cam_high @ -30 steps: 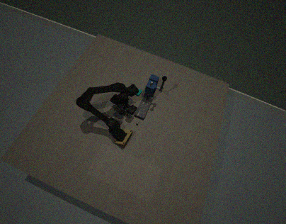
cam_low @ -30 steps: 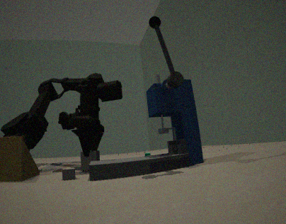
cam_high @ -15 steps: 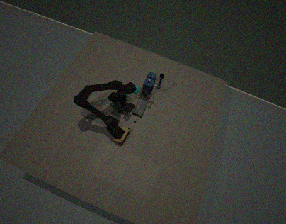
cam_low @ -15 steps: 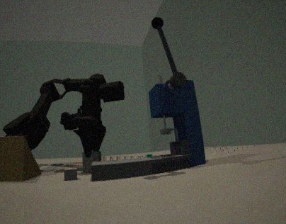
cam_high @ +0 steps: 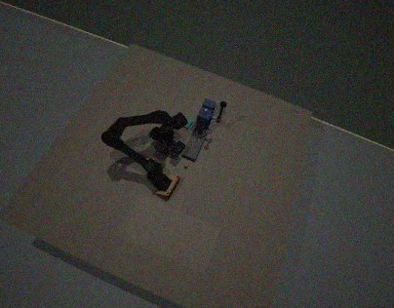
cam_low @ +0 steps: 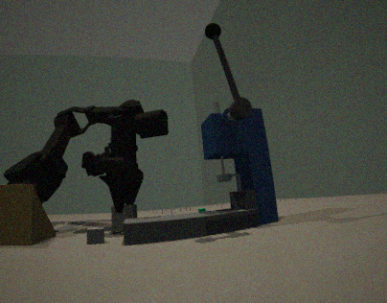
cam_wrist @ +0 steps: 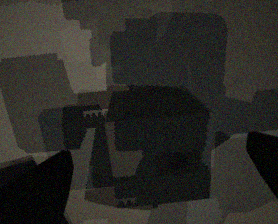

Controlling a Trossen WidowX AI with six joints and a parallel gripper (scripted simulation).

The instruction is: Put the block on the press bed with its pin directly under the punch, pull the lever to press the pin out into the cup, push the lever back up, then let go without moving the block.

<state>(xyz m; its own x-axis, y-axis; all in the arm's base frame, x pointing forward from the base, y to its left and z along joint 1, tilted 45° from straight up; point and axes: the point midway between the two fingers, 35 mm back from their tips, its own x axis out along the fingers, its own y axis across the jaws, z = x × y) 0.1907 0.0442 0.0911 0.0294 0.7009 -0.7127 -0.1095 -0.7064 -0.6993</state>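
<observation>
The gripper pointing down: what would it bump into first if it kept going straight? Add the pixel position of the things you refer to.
Probably the grey block (cam_low: 117, 221) (cam_wrist: 162, 132) by the fingertips of the gripper (cam_high: 169, 147) (cam_low: 125, 207) (cam_wrist: 160, 149), though depth is unclear.
</observation>
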